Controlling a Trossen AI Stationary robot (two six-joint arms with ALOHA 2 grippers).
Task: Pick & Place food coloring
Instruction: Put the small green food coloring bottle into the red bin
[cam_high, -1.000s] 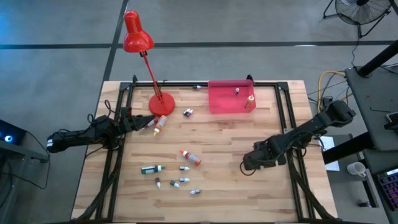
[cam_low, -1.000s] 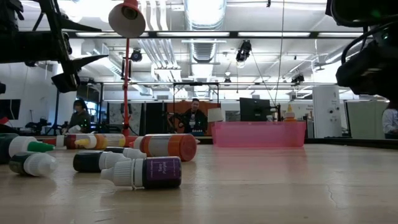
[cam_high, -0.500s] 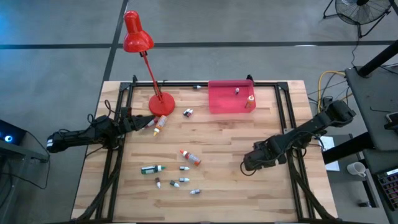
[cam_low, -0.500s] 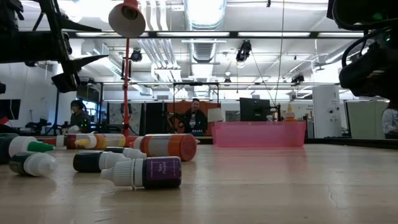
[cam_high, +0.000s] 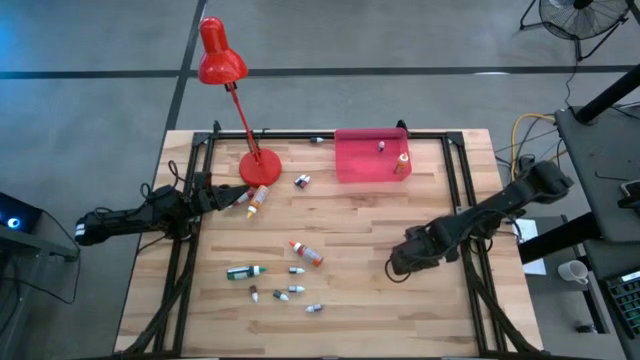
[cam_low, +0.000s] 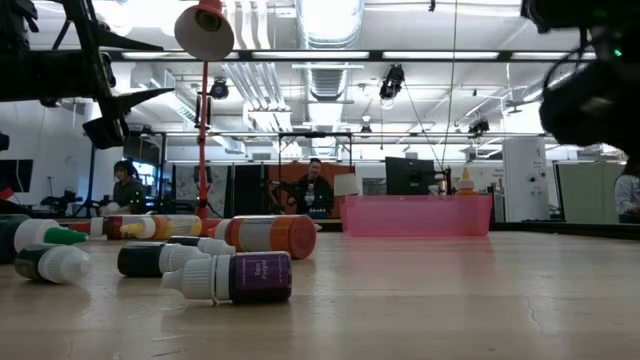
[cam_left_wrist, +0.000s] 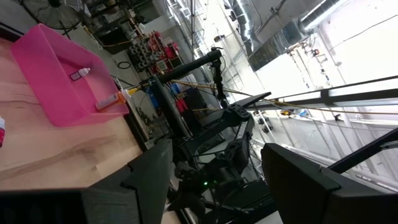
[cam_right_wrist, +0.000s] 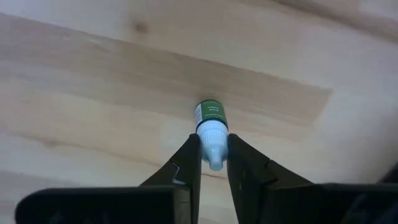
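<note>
Food coloring bottle (cam_right_wrist: 211, 118), green with a white pointed cap, held just above the bare table (cam_high: 360, 320) right of centre, cap toward the right gripper (cam_right_wrist: 212, 163). Caught between the jaws, both fingers (cam_right_wrist: 191, 149) pressed against the cap's sides, green body sticking out past the tips. Clenched on the cap, by the look of it, just lifted off the wood. Hidden under the gripper's bulk in the high view.

Likely light as a thimble, hard plastic, smooth and round, so prone to roll or squirt out of a pinch. Tapered cap a poorer purchase than the straight body; a hold farther down the label probably surer.

Well apart from it, a scatter of more bottles (cam_high: 290, 290) near the table's front left, an orange-red one (cam_high: 305, 253) among them. Two already in the pink tray (cam_high: 350, 165) at the far edge.

Left gripper (cam_high: 240, 198) waiting beside the red lamp (cam_high: 260, 165), jaws part open, nothing between them.
</note>
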